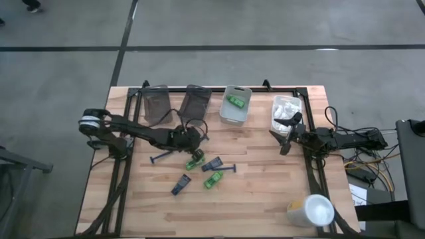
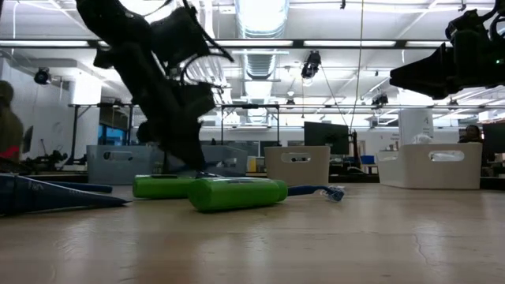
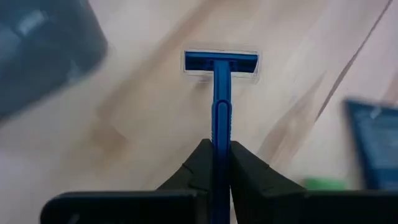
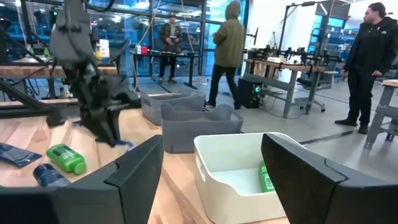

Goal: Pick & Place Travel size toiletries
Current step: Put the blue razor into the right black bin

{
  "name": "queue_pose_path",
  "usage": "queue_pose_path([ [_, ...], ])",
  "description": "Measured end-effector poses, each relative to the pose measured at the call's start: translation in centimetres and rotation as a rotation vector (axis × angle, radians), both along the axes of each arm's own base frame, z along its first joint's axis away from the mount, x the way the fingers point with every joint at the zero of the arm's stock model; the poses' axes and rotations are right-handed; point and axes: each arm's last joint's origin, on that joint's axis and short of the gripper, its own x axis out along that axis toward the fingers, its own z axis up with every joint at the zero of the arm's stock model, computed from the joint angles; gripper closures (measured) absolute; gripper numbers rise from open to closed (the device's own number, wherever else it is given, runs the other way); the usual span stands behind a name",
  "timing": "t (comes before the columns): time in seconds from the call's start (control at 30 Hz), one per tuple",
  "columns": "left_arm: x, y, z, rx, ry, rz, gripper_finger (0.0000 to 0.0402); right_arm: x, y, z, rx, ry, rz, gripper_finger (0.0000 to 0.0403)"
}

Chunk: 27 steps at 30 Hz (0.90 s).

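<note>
Clamped between the closed fingers of the left gripper (image 3: 214, 163), a dark blue thin-handled plastic razor (image 3: 219, 87) is gripped at table centre, while green packs (image 1: 213, 180) remain unsorted at five o'clock and the right gripper (image 4: 211, 168) waits open-fingered.

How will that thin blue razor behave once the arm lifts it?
Probably stiff and light: the blue razor looks like slim moulded plastic. The left end effector pinches only its narrow handle, so it may swivel or slip. Its wider head sits far from the grip, so it could droop.
</note>
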Motion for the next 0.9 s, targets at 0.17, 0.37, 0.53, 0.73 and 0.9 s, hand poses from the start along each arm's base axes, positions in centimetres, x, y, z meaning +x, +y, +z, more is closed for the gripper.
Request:
queue_pose_path([
  [0.17,-0.8,1.3,2.4,0.059,-0.071,0.049,0.0371,0.0,0.0,0.0,0.0,0.0,0.0,0.0149],
  [0.37,-1.9,3.7,5.0,0.135,-0.147,0.143,0.037,0.0,0.0,0.0,0.004,-0.002,0.0,0.0163],
  [0.53,-2.9,5.7,6.4,0.155,-0.194,0.217,0.037,0.0,0.0,0.0,0.004,-0.002,0.0,0.0173],
  [0.73,-3.6,8.3,7.4,0.195,-0.248,0.295,0.0369,0.0,0.0,0.0,0.003,-0.002,0.0,0.0179],
  [0.9,-3.8,10.6,7.4,0.248,-0.258,0.338,0.0369,0.0,0.0,0.0,0.004,-0.002,0.0,0.017],
])
